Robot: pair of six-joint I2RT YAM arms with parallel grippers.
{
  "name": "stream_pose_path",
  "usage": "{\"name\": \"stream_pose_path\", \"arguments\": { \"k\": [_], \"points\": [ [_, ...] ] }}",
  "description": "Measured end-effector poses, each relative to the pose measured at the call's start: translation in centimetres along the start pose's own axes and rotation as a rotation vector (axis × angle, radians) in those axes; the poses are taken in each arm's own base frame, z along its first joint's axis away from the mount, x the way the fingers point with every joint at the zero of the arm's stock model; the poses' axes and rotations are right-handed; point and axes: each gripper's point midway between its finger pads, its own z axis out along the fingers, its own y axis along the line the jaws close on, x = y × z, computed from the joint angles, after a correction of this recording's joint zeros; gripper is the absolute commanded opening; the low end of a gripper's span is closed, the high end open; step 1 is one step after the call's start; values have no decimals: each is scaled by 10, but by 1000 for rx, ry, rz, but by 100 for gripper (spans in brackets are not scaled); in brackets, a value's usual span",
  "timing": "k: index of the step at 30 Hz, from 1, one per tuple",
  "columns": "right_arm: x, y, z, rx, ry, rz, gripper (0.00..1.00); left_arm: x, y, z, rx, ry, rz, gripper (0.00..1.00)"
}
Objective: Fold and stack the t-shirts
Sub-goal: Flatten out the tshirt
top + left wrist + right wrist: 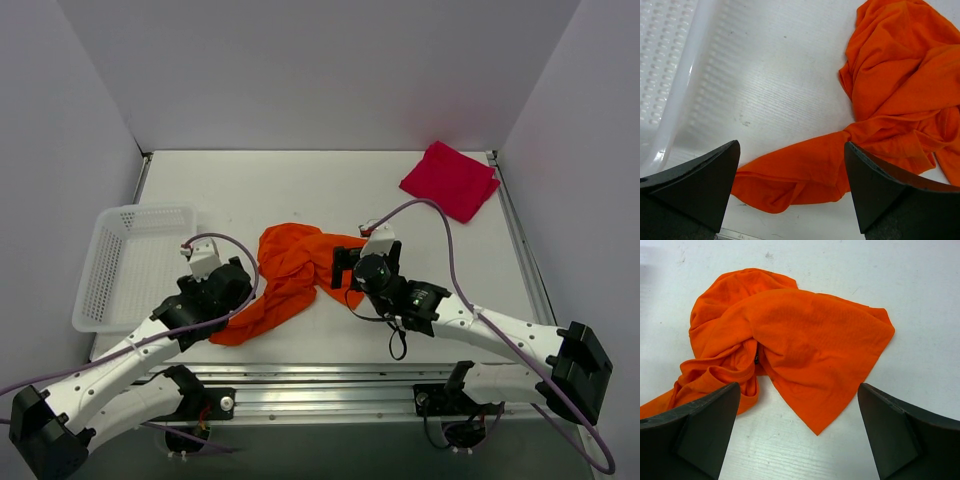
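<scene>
Crumpled orange shirt point(295, 272), square-folded red shirt point(450, 180)

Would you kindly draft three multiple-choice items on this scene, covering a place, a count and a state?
1. Where on the table does the red t-shirt lie?
A. near left corner
B. centre
C. far right corner

2. How many t-shirts are in view?
A. one
B. two
C. three

3. How does the orange t-shirt lie?
A. crumpled in a heap
B. folded flat
C. lifted off the table

Answers: 1 C, the top view shows it by the far and right edges. 2 B, one red and one orange. 3 A, both wrist views show it bunched and twisted on the table.
</scene>
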Motion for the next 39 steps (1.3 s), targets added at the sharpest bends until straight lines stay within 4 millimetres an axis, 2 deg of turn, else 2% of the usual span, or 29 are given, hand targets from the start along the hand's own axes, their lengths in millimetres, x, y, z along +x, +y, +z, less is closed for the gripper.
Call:
{"name": "stream_pose_path", "arguments": {
  "k": [11,17,22,27,32,35,39],
  "points": [
    [4,-4,1,14,5,-2,100,58,4,18,-29,166,27,94],
    [5,-7,1,29,5,-3,100,79,2,15,-4,232,-23,94],
    [5,-9,-1,35,2,3,100,71,-2,3,52,210,-79,96],
    [5,-11,-2,40,2,9,100,62,3,-10,39,227,-91,97],
    [4,-13,-4,43,-3,15,100,45,-7,-29,74,245,-153,100],
    [2,-14,-6,41,-9,20,100,53,-4,-31,61,287,-141,100],
    [1,-14,-7,39,-14,24,100,74,7,-31,9,358,-142,97]
  ]
}}
